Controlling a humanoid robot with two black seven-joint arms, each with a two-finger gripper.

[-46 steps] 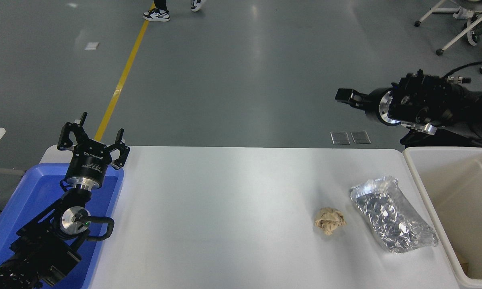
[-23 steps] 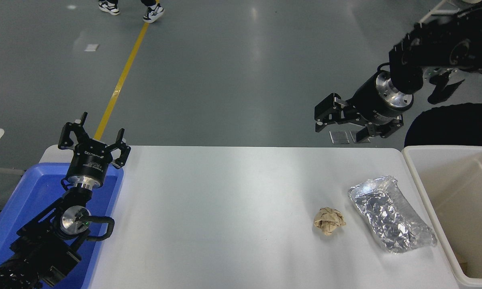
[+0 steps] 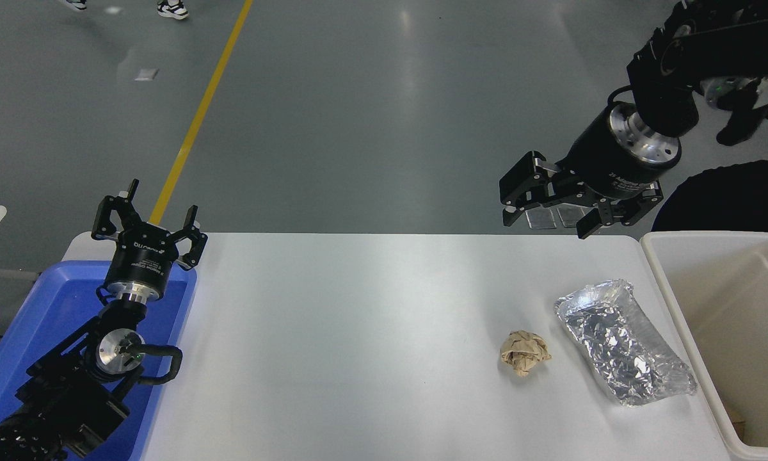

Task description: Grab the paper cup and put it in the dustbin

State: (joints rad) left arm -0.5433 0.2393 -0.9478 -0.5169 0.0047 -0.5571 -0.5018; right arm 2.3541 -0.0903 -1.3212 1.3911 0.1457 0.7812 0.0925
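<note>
The right gripper [image 3: 546, 211] has swung out over the table's far edge, open.

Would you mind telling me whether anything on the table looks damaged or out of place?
The foil tray is crumpled and lies askew beside the dustbin. A crumpled brown paper ball sits left of it. No paper cup is visible.

A crumpled brown paper ball [image 3: 525, 353] is seen just left of a crinkled silver foil tray [image 3: 624, 341]; the big cream-white plastic dustbin [image 3: 683, 318] is right of the tray.

A yellow line [image 3: 200, 118] is running across the shiny grey floor [image 3: 371, 109]. Light is shining on the white table [image 3: 358, 346].
</note>
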